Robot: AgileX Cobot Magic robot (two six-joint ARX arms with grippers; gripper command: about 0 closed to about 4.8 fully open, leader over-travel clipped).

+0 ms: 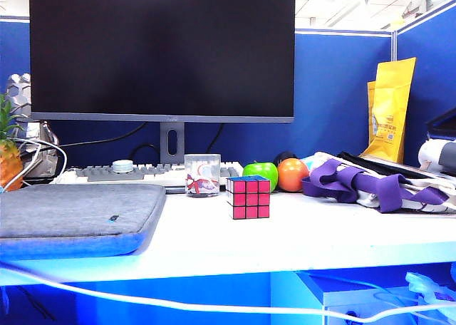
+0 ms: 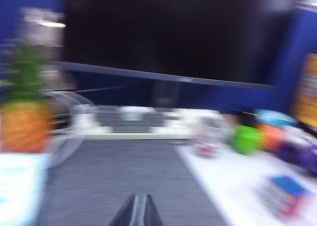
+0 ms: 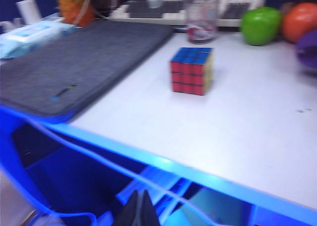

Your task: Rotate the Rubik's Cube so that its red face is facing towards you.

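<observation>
The Rubik's Cube (image 1: 249, 197) stands on the white desk (image 1: 299, 232) in front of the keyboard, its red face (image 1: 250, 200) turned toward the exterior camera and blue on top. In the right wrist view the Rubik's Cube (image 3: 192, 71) shows red and blue sides. The blurred left wrist view catches the Rubik's Cube (image 2: 283, 195) far off to the side. My left gripper (image 2: 139, 198) is shut and empty over the grey sleeve (image 2: 124, 181). My right gripper (image 3: 140, 195) is shut and empty, higher than the desk's front edge. Neither gripper appears in the exterior view.
A grey laptop sleeve (image 1: 75, 214) covers the desk's left part. Behind the cube stand a clear cup (image 1: 202, 174), a green apple (image 1: 261, 172), an orange (image 1: 293, 174) and a keyboard (image 1: 135, 172) under a monitor (image 1: 162, 50). A purple strap (image 1: 370, 184) lies right; a white cable (image 1: 214, 307) hangs below the edge.
</observation>
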